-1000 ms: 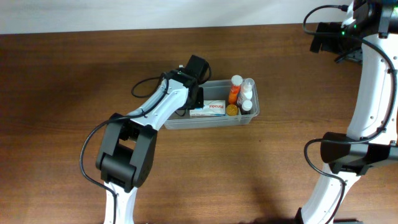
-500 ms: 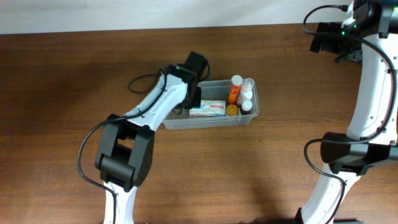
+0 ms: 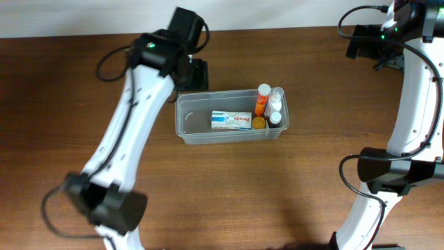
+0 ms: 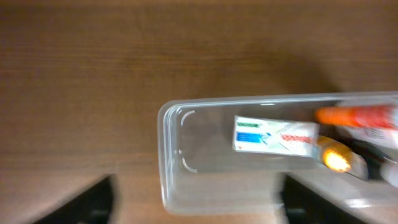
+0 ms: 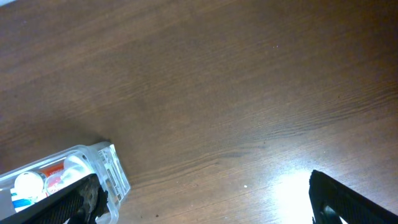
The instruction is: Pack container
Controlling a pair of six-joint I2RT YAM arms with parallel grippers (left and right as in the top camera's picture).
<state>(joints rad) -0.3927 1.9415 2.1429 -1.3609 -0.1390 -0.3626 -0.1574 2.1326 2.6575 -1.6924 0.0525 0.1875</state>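
Observation:
The container [image 3: 182, 129], a clear rectangular bin, sits mid-table. It holds a white box with green and blue print [image 3: 232, 120], an orange bottle [image 3: 261, 99], white-capped bottles [image 3: 276, 105] and a yellow-capped one [image 3: 259, 123]. My left gripper [image 3: 193, 75] hovers high over the table just behind the bin's left end. In the blurred left wrist view my left gripper [image 4: 199, 202] is open and empty above the container's [image 4: 163, 155] left end, with the box [image 4: 273, 137] and orange bottle [image 4: 354, 116] lying inside. My right gripper [image 3: 361, 43] hangs far back right. There my right gripper [image 5: 208, 205] is open over bare wood.
Brown wooden table all round the bin. The container's labelled end [image 5: 106, 167] shows at the lower left of the right wrist view. The right arm's base [image 3: 388, 173] stands at the bottom edge, towards the right.
My left gripper has risen out of the container's left end, moved up and back, and its jaws have opened. The box stays in the bin. The right arm has not moved.

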